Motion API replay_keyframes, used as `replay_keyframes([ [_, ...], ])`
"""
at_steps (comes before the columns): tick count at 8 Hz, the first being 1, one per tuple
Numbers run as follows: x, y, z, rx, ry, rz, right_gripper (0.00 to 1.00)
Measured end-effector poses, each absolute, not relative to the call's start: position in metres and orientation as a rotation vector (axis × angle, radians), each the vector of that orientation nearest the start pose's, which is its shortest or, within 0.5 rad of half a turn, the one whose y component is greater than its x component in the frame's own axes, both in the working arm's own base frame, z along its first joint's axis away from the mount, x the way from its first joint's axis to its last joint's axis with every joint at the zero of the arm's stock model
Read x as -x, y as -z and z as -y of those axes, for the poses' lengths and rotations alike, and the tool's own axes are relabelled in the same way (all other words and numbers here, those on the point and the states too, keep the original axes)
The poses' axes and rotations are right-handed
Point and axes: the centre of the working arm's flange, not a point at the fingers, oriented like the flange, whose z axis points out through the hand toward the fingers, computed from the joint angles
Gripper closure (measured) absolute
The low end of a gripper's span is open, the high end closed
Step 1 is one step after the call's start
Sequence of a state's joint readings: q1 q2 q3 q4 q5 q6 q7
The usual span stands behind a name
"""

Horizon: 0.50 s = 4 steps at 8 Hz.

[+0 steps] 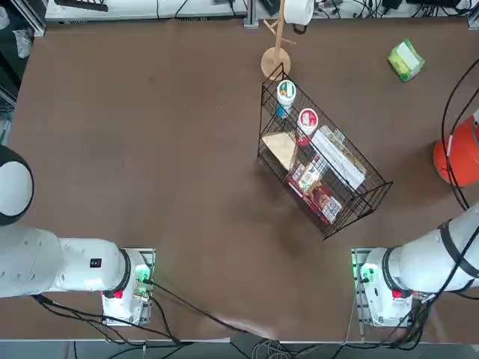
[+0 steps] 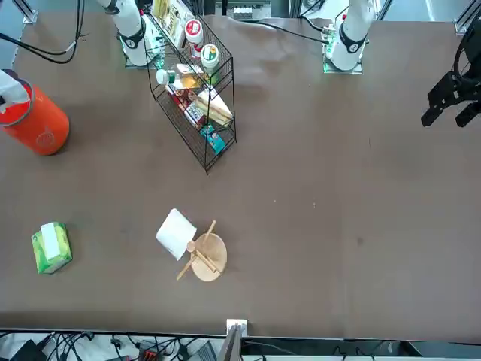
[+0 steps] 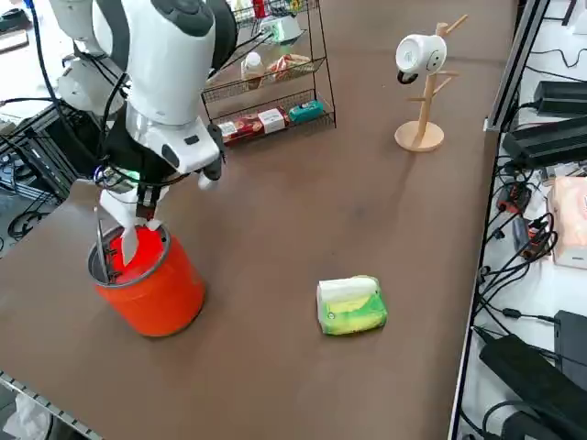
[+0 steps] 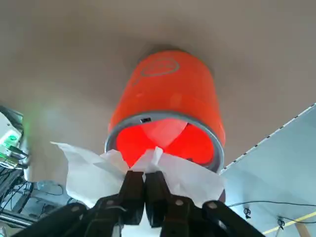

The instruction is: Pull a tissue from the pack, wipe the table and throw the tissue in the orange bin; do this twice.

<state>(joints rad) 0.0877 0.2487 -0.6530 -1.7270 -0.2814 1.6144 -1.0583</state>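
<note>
The orange bin (image 3: 156, 291) stands near the table's (image 3: 303, 220) right edge, also seen in the top view (image 1: 458, 155) and the front view (image 2: 39, 122). My right gripper (image 4: 144, 190) hangs just above the bin's open mouth (image 4: 165, 140), shut on a crumpled white tissue (image 4: 89, 170). In the right side view the gripper (image 3: 140, 213) points down, and the tissue (image 3: 127, 240) dangles into the bin's rim. The light green pack (image 3: 350, 305) with a white top lies on the table past the bin, apart from the gripper; it shows too in the top view (image 1: 406, 60).
A black wire rack (image 1: 322, 161) with groceries stands mid-table. A wooden stand (image 1: 275, 60) holding a white mug is behind it. Cables and boxes line the floor beyond the table's far edge (image 3: 500, 110). The parked left arm (image 1: 67, 265) stays at its base.
</note>
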Motion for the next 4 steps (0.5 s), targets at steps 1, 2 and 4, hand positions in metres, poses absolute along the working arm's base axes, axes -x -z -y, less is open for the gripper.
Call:
replay_keyframes([
  [1, -0.489, -0.443, 0.325, 2.978, -0.833, 0.844, 0.96],
  [2, -0.487, -0.434, 0.332, 2.971, -0.837, 0.86, 0.96],
  [4, -0.488, -0.414, 0.338, 2.979, -0.834, 0.893, 0.96],
])
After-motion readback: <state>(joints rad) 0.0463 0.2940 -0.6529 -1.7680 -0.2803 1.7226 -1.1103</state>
